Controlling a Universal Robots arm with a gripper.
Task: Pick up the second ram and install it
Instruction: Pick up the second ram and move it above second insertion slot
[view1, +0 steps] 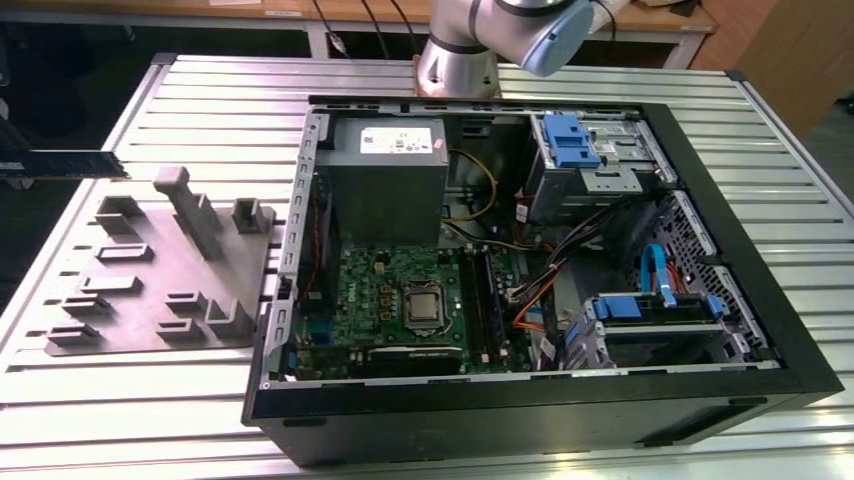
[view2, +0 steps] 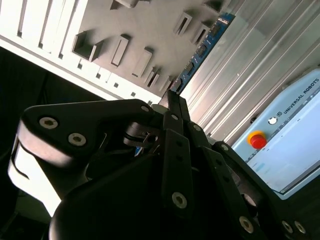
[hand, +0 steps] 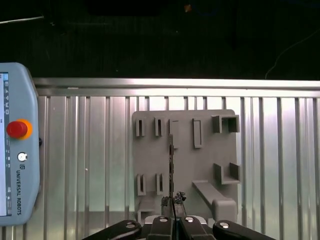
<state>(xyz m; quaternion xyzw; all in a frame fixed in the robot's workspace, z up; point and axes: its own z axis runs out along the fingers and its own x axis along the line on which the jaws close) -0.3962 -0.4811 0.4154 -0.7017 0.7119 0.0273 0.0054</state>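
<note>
The second ram (view1: 74, 164), a slim dark stick, hangs level in the air at the exterior view's left edge, above and behind the grey fixture plate (view1: 160, 275). My gripper (view1: 14, 162) is shut on its end there. In the second wrist view the ram (view2: 202, 50) runs away from the shut fingers (view2: 172, 107) as a blue-green board with small chips. In the first wrist view the ram (hand: 171, 167) shows edge-on, rising from the gripper (hand: 173, 202) over the plate (hand: 200, 165).
An open computer case (view1: 534, 400) lies on the slatted metal table (view1: 187, 90), with the motherboard (view1: 400, 300) and its long black slots (view1: 489, 300) exposed. A teach pendant (hand: 15, 145) lies on the table beside the plate. The arm's base (view1: 461, 60) stands behind the case.
</note>
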